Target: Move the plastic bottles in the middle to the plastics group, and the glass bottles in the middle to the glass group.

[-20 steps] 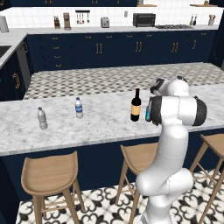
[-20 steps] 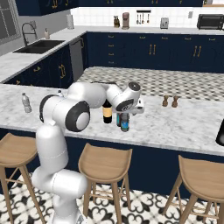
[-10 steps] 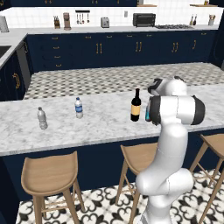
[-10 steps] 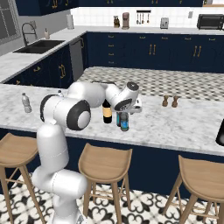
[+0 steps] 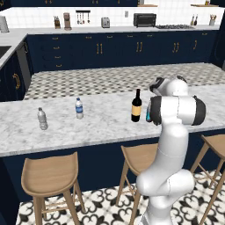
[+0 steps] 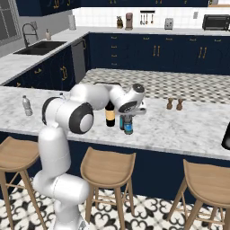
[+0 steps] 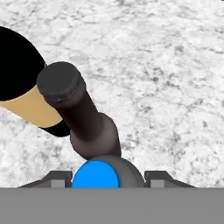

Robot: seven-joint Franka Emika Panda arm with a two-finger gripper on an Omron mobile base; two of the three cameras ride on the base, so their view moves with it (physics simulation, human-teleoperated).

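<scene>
Stools (image 5: 49,176) under marble counter (image 5: 101,127)

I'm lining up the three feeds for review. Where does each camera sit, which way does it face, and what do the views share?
Left base view: behind the arm's left, facing the white marble counter; the arm rises lower right.
Right base view: behind its right, same counter; the arm rises lower left, gripper over the short dark blue-capped glass bottle.
Hand view: looks straight down on that bottle's cap, fingertips either side.
Shared: the black wine-style bottle with a tan label.

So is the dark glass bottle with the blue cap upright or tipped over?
Upright: the hand view looks straight down on the dark glass bottle's round blue cap, and it stands on the counter.
</scene>
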